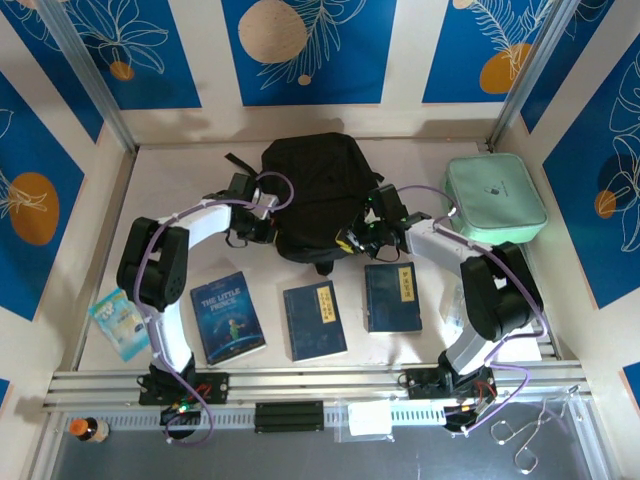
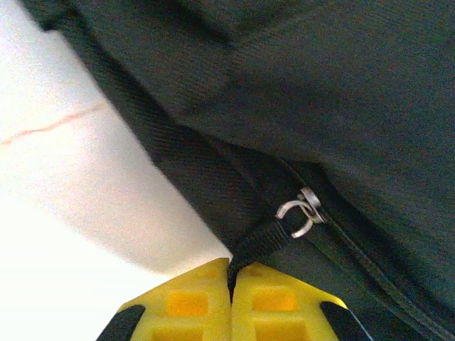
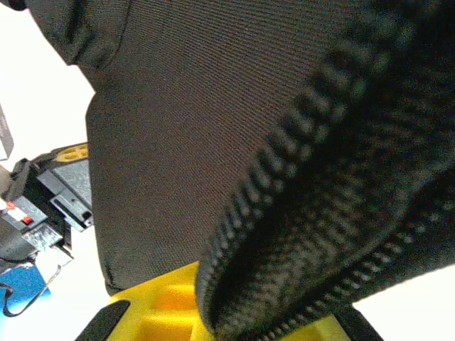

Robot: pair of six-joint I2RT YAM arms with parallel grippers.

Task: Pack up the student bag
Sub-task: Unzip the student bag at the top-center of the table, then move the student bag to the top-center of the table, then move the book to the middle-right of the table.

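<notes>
1. The bag (image 1: 310,185) lies flat at the middle of the surface (image 1: 180,165), toward the far wall. It is black, soft and rounded.

2. The left tool (image 2: 231,278) is at the bag's left near corner. Its 2 yellow fingers (image 2: 188,302) are pressed together, clamped on a black pull strap (image 2: 259,241). The strap runs up to a metal ring (image 2: 300,213) on the zip line of the bag. White surface shows to the left of the fabric.

3. The right tool (image 1: 352,240) is at the bag's right near corner, touching the fabric. In the right wrist view a thick fold of the bag, edged with zip teeth (image 3: 284,177), passes over the yellow finger (image 3: 167,302). The fingers are nearly together and grip this fold. The contact line itself is hidden by the fabric.

4. 3 dark blue books lie in a row nearer than the bag, apart from it:
- book 1 (image 1: 228,316), near left of the bag;
- book 2 (image 1: 314,319), directly in front of the bag;
- book 3 (image 1: 392,296), near right of the bag.

5. A light blue booklet (image 1: 120,322) lies well left of the bag, beside the left arm.

6. A mint-green pouch (image 1: 495,198) lies right of the bag, clear of it, against the right wall.
</notes>
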